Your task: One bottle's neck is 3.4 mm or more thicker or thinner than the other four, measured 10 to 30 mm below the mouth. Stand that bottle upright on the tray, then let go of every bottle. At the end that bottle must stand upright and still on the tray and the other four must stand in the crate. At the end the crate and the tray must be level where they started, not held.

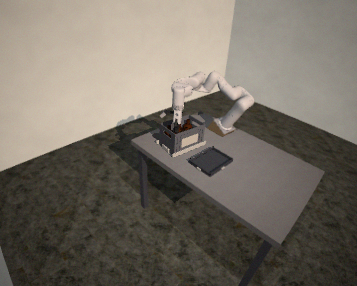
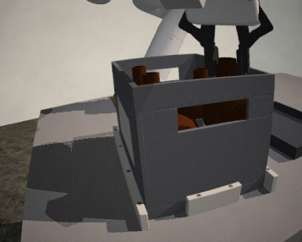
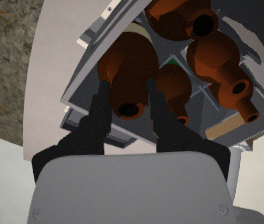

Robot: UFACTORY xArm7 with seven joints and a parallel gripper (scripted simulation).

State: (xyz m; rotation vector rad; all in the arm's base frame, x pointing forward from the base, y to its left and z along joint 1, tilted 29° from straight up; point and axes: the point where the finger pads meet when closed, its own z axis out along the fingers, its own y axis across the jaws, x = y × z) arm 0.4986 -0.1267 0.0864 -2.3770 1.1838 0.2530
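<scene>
The grey crate (image 1: 169, 144) (image 2: 205, 165) (image 3: 99, 56) stands level on the table and holds brown bottles. My gripper (image 2: 227, 69) (image 3: 128, 90) is shut on the neck of one bottle (image 2: 227, 66) (image 3: 129, 67). That bottle's mouth shows above the crate rim in the exterior view, higher than the other necks, and its lower part is inside the crate. The other bottles stand around it in the crate, among them one (image 3: 172, 87) just beside the right finger and one (image 3: 213, 56) farther right. The dark tray (image 1: 211, 160) (image 2: 289, 146) lies flat beside the crate, with no bottle on it.
White stop blocks (image 2: 214, 200) line the crate's base. The crate walls rise close around the bottles and the fingers. The table (image 1: 268, 185) carries the crate, the tray and the arm's base. The table's edge runs near the crate.
</scene>
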